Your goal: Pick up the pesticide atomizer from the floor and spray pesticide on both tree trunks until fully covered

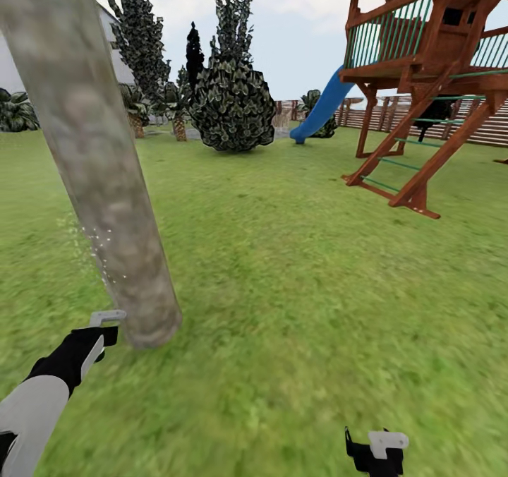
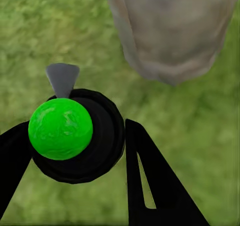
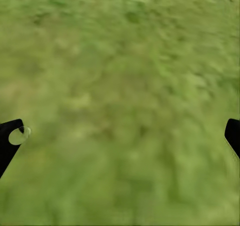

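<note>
Left wrist view shows the pesticide atomizer [image 2: 75, 136], a black round body with a bright green cap and a grey nozzle, pinched between the dark fingers [image 2: 150, 186] of the left tool [image 2: 70, 171]. Its nozzle points toward the base of the tree trunk [image 2: 172, 30], which stands near it on the grass. From the head camera, that left tool [image 1: 99, 336] sits just beside the foot of the thick, leaning grey-brown trunk [image 1: 99, 159], and fine white specks dot the trunk's lower left edge. The right tool [image 1: 374, 452] hangs low over the lawn [image 1: 296, 286], its fingers spread wide and holding nothing. Farther off stand a wooden play tower [image 1: 430, 75] with a blue slide [image 1: 321, 106], a round dark bush [image 1: 233, 103] and a slatted fence [image 1: 487, 128].
</note>
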{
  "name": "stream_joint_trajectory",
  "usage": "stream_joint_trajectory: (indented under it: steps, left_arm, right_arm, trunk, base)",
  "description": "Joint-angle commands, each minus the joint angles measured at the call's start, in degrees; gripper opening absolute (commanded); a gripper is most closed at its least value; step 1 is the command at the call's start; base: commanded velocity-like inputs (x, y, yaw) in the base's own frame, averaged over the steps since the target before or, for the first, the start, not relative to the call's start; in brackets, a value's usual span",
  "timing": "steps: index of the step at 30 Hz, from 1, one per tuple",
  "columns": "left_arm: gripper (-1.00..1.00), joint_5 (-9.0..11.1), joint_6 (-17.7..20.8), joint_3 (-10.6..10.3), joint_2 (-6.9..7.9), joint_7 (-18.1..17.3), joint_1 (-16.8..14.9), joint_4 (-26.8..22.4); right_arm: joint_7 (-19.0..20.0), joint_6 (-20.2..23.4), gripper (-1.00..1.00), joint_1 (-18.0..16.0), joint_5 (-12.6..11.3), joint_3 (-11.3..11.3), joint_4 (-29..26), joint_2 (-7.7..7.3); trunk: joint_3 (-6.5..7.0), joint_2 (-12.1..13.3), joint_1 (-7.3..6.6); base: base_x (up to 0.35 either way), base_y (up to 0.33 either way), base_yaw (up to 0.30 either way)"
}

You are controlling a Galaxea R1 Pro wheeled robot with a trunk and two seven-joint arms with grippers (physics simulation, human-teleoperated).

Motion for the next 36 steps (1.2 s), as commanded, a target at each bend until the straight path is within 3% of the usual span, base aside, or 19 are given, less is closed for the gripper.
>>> stream_joint_trajectory:
  steps: [1,8,22,28,31,33,36]
  left_arm:
    - [-1.0,0.0,0.0,0.0,0.0,0.0,0.0,0.0]
    - [-1.0,0.0,0.0,-0.1,-0.08,0.0,0.0,0.0]
    - [-1.0,-0.1,0.0,-0.1,-0.79,0.0,0.0,-0.3]
    - [-1.0,-0.1,0.0,-0.2,-0.87,0.1,0.0,-0.3]
    - [-1.0,-0.1,-0.1,-0.1,-1.44,0.2,0.0,-0.3]
    - [-1.0,-0.1,-0.2,-0.1,-3.0,0.6,0.0,0.0]
    - [-1.0,-0.1,-0.2,0.0,-3.32,0.3,0.0,-0.4]
  right_arm:
    - [0.0,0.0,1.0,0.0,0.0,0.0,0.0,0.0]
    - [0.0,0.0,1.0,0.0,0.0,0.0,0.0,0.0]
    - [0.0,0.0,1.0,0.0,0.0,0.0,0.0,0.0]
    - [0.0,0.0,1.0,0.0,0.0,0.0,0.1,-0.53]
    - [0.0,0.0,1.0,0.0,-0.1,0.0,0.0,-1.09]
    - [0.0,0.0,1.0,0.0,0.0,0.0,0.0,-1.14]
    - [0.0,0.0,1.0,0.0,-0.1,0.0,0.0,-1.06]
  trunk:
    - [0.0,0.0,0.0]
    - [0.0,0.0,0.0]
    - [0.0,0.0,0.0]
    - [0.0,0.0,0.0]
    - [0.0,0.0,0.0]
    - [0.0,0.0,0.0]
    - [0.0,0.0,0.0]
  base:
    - [0.214,-0.215,0.057]
    - [0.215,-0.208,0.017]
    - [0.021,-0.269,0.265]
    - [0.125,-0.269,0.051]
    - [0.149,-0.259,0.0]
    - [0.129,-0.224,0.056]
    - [0.037,-0.064,0.25]
